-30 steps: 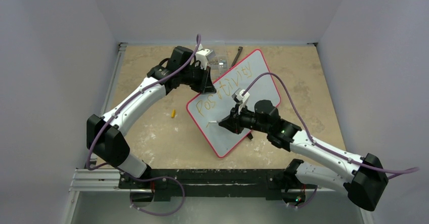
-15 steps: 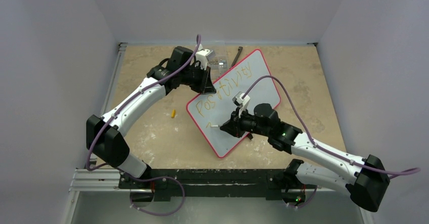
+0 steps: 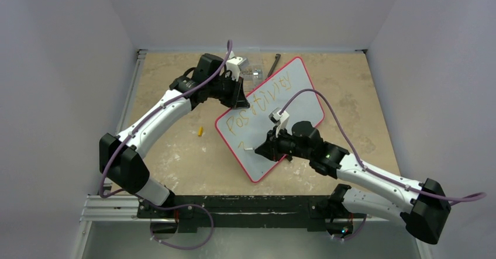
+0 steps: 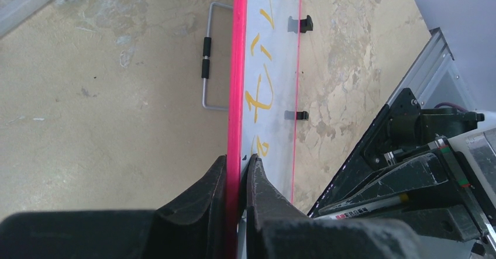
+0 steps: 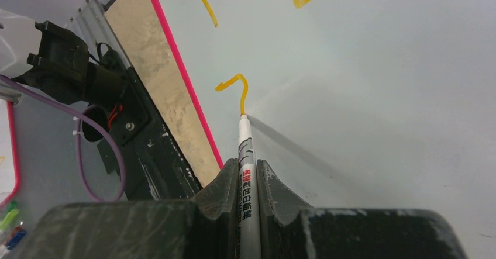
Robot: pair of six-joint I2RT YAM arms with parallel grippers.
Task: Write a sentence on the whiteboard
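Beige surface (image 3: pixel 175 154): sentence (image 3: pixel 257 102) grows.
Right gripper (image 5: pixel 241 165), clamping marker (image 5: pixel 244 142), has extended line two; left gripper (image 4: pixel 237 165) pinches whiteboard (image 4: pixel 275 66) frame.

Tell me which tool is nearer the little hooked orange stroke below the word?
Right. The right tool holds a marker whose tip touches the stroke; the left tool clamps the red frame of the whiteboard, apart from it.
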